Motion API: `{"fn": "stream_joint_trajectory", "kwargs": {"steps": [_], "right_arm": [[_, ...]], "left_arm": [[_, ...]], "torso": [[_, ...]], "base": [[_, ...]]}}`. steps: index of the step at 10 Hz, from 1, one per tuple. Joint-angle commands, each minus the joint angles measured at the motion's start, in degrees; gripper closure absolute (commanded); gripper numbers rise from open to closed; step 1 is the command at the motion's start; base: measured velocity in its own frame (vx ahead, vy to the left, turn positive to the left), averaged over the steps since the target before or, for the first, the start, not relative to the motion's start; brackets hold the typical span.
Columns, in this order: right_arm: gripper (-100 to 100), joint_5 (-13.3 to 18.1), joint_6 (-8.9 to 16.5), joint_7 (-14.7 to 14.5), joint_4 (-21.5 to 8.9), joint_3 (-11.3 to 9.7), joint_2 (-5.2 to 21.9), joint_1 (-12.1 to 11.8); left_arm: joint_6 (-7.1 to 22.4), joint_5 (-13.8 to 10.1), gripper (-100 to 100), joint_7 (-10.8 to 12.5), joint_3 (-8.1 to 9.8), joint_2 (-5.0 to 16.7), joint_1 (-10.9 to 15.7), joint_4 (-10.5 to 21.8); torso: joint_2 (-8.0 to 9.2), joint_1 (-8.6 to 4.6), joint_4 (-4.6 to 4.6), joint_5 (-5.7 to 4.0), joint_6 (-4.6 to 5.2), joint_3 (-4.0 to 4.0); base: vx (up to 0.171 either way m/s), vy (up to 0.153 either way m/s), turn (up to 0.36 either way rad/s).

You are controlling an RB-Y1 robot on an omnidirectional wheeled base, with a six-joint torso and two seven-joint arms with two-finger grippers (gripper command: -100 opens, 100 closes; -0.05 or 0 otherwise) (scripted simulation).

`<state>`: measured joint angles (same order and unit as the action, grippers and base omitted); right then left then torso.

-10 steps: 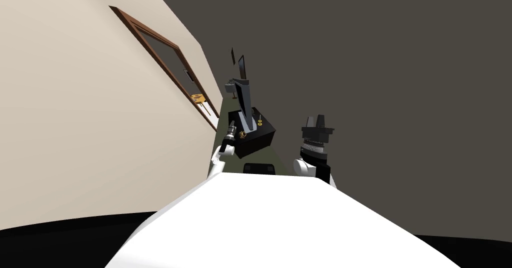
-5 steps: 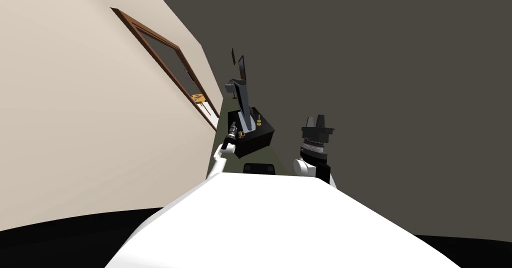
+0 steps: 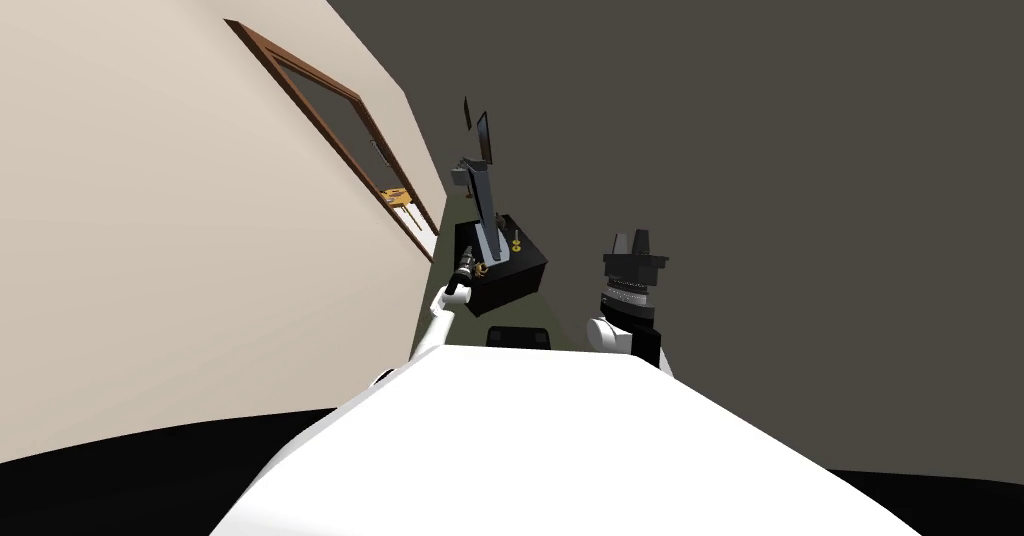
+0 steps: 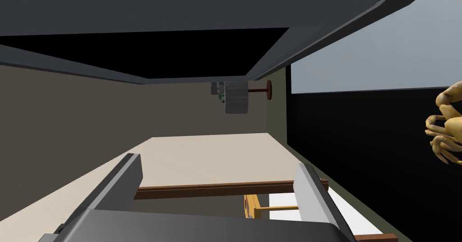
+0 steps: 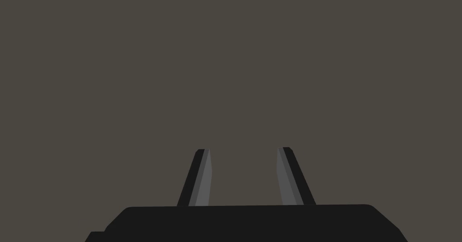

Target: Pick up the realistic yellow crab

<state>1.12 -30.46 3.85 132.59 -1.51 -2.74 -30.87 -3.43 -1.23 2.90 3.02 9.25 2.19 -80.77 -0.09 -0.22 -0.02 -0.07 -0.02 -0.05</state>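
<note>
Head view: my left gripper [image 3: 466,257] is extended forward to the near corner of a black desk [image 3: 515,280]. The yellow crab [image 3: 483,268] lies on the desk top at that corner, just beside the gripper. Whether they touch cannot be determined here. A dark grey upright panel [image 3: 486,210] stands on the desk behind the crab, and a small yellow item [image 3: 516,245] sits further back on the desk top. A brown window frame [image 3: 330,110] is set in the cream wall on my left. My right gripper [image 3: 633,242] is raised on the right, well apart from the desk and facing a dark grey-brown wall.

Left wrist view: the fingers [image 4: 131,176] of the left gripper [image 4: 219,162] are spread wide with nothing between them. The crab [image 4: 444,126] shows at the picture's edge, against the black desk surface [image 4: 361,140]. It is outside the gap and off to the side of the nearer finger, not in contact with either finger. The grey panel [image 4: 225,9] runs across the far side of the view.

Right wrist view: the fingers [image 5: 202,178] of the right gripper [image 5: 243,151] are parted, more narrowly than the left's, and hold nothing.
</note>
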Motion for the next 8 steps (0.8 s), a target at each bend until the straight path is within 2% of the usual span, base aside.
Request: {"fn": "stream_joint_trajectory", "kwargs": {"steps": [1,2,3,4,5,7,8], "right_arm": [[0,0.0,0.0,0.0,0.0,0.0,0.0,0.0],[0,0.0,0.0,0.0,0.0,0.0,0.0,0.0],[0,0.0,0.0,0.0,0.0,0.0,0.0,0.0],[0,0.0,0.0,0.0,0.0,0.0,0.0,0.0],[0,0.0,0.0,0.0,0.0,0.0,0.0,0.0],[0,0.0,0.0,0.0,0.0,0.0,0.0,0.0],[0,0.0,0.0,0.0,0.0,0.0,0.0,0.0]], "left_arm": [[1.8,0.0,-100,0.5,0.57,0.0,2.3,2.9],[1.8,0.0,-100,0.5,0.57,0.0,2.3,3.9],[3.3,-0.1,-100,1.0,1.09,0.2,4.2,6.2],[3.3,-0.1,-100,1.0,1.09,0.2,4.2,8.1],[4.9,-0.1,-100,1.5,1.63,0.4,6.0,9.6],[4.9,-0.1,-100,1.5,1.63,0.4,6.0,11.6],[6.5,-0.1,-100,2.1,2.19,0.7,7.8,13.8]], "torso": [[0.00,0.00,0.00,0.00,0.00,0.00],[0.01,-0.05,0.01,-0.01,0.01,0.01],[0.01,0.01,0.00,0.00,0.01,0.01],[-0.03,-0.01,0.00,0.00,0.00,-0.01],[-0.01,0.03,0.00,0.01,0.00,0.00],[-0.06,0.06,-0.01,0.01,0.00,-0.04],[0.01,0.15,0.00,0.03,-0.01,0.00]], "base": [[0.011,-0.079,0.028],[0.012,-0.061,0.018],[0.024,-0.067,0.019],[0.019,-0.057,0.015],[0.037,-0.054,0.033],[0.020,-0.035,0.007],[0.027,-0.037,0.025]]}}
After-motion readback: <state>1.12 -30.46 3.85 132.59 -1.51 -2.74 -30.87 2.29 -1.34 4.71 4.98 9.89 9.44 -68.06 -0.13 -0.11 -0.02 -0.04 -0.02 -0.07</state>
